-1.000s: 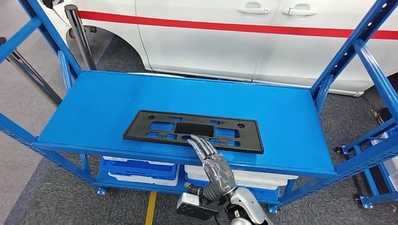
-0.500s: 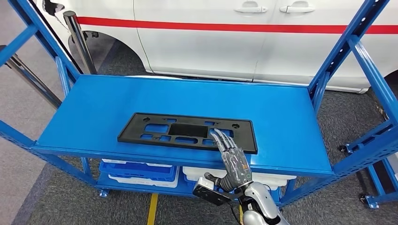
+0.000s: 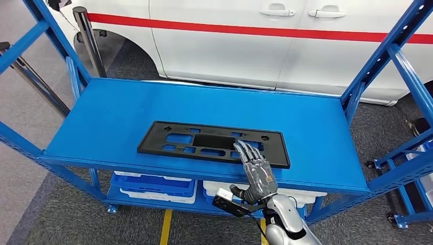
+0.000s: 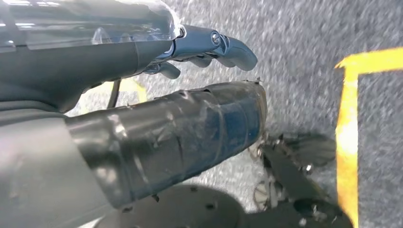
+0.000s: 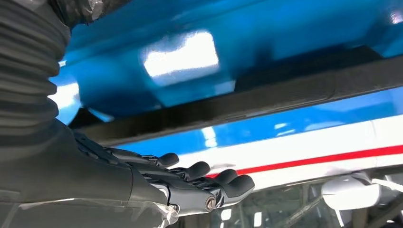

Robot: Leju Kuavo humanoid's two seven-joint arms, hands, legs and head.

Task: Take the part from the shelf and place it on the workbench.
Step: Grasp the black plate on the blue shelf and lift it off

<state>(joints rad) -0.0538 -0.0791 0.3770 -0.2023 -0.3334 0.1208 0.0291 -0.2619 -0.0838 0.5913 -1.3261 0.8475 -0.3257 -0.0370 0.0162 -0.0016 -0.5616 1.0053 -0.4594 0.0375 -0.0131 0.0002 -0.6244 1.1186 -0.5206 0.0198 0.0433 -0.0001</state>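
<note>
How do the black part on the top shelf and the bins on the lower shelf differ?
The black part is flat, perforated with cut-outs, lying in full view on the top shelf; the bins are blue and white, partly hidden below it. The right robot hand reaches over the part, not the bins.

White car body (image 3: 224,46) with a horizontal red stripe (image 3: 245,29) and two white door handles (image 3: 301,11) sits at the far side, its dark wheel arch toward the far left. A chrome stanchion post (image 3: 89,41) stands at far left on grey carpeted floor (image 3: 46,204); yellow floor tape (image 3: 164,227) runs along the near floor and shows again as a corner marking (image 4: 349,118) in the left wrist view. Blue plastic bins (image 3: 150,182) and white plastic trays (image 3: 296,195) sit low down, left and right respectively, with a blue wheeled frame (image 3: 408,168) at the near right.
</note>
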